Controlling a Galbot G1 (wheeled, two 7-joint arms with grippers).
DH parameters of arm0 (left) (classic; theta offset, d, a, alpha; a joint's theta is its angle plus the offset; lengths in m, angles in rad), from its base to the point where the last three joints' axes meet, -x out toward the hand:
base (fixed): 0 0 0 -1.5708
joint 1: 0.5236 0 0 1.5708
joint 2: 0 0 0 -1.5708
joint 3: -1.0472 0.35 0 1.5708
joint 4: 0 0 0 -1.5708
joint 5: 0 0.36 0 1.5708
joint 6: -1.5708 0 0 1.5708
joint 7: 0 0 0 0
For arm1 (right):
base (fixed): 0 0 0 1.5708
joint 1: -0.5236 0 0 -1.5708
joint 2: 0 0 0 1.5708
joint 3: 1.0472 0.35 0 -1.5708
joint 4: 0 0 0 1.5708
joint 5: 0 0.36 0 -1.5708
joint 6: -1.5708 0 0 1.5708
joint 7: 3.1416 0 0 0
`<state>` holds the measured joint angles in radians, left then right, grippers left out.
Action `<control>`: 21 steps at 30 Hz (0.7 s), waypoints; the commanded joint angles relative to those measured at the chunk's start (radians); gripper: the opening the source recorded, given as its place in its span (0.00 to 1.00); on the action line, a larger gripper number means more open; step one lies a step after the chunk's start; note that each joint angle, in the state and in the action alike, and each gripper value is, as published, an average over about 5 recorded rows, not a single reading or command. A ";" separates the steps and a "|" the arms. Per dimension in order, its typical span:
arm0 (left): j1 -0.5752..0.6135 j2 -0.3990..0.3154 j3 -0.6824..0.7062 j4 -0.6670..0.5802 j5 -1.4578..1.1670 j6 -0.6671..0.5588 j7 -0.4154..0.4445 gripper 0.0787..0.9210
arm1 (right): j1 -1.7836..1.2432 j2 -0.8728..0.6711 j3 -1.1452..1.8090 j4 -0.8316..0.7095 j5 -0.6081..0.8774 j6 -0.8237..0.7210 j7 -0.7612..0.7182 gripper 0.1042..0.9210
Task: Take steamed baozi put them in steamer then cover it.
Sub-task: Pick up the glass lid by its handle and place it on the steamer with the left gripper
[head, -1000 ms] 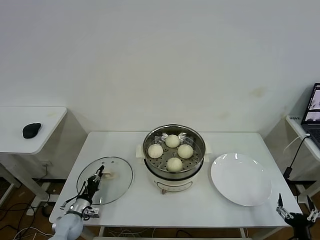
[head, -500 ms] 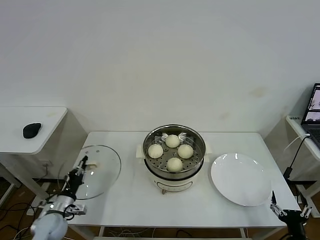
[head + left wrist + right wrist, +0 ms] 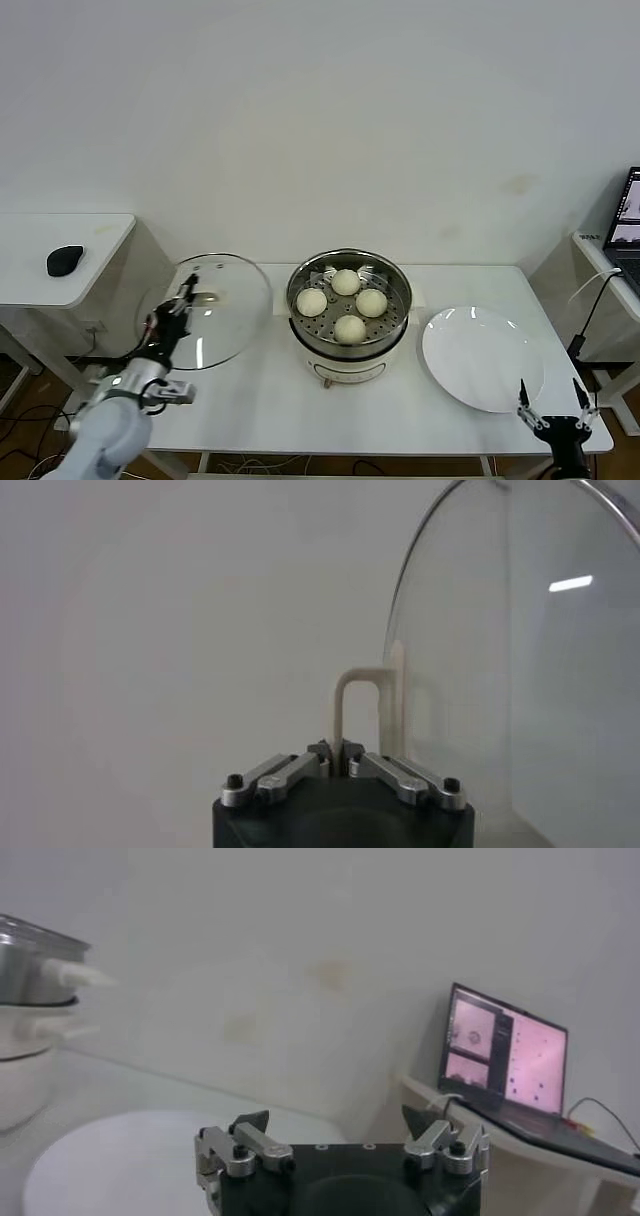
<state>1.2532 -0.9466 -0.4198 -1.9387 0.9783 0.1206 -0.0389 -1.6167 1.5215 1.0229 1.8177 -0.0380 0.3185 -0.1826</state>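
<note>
I see my left gripper (image 3: 183,300) at the lower left of the head view, pinching the cream handle of the cover (image 3: 215,310). In the left wrist view its fingers (image 3: 322,757) are pressed tight on that handle, and the cover (image 3: 520,660) stands on edge. The cover is lifted and tilted, just left of the steamer (image 3: 348,312) and apart from it. The steamer sits in the middle of the table (image 3: 250,400). All four steamed baozi (image 3: 347,302) lie inside it on the floor with holes. My right gripper (image 3: 556,413) waits at the lower right, near the white plate (image 3: 482,358), with its fingers spread wide and nothing in them.
</note>
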 commanded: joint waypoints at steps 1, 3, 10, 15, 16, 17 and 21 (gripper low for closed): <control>-0.302 -0.045 0.391 -0.036 0.044 0.172 0.115 0.07 | -0.002 0.030 -0.037 0.005 -0.052 -0.005 0.011 0.88; -0.343 -0.087 0.426 -0.025 0.083 0.203 0.153 0.07 | 0.003 0.038 -0.042 -0.001 -0.071 -0.003 0.017 0.88; -0.428 -0.261 0.500 0.049 0.239 0.264 0.257 0.07 | 0.017 0.053 -0.063 -0.024 -0.113 0.004 0.031 0.88; -0.442 -0.398 0.510 0.130 0.333 0.273 0.294 0.07 | 0.020 0.054 -0.077 -0.035 -0.127 0.007 0.035 0.88; -0.444 -0.420 0.508 0.150 0.345 0.274 0.299 0.07 | 0.020 0.054 -0.080 -0.035 -0.128 0.007 0.035 0.88; -0.446 -0.440 0.505 0.167 0.353 0.275 0.303 0.07 | 0.021 0.054 -0.082 -0.036 -0.130 0.006 0.036 0.88; -0.446 -0.507 0.480 0.233 0.376 0.277 0.312 0.07 | 0.029 0.055 -0.092 -0.041 -0.137 0.005 0.039 0.88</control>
<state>0.8808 -1.2283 -0.0016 -1.8452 1.2178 0.3502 0.1991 -1.5948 1.5693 0.9514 1.7879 -0.1468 0.3242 -0.1495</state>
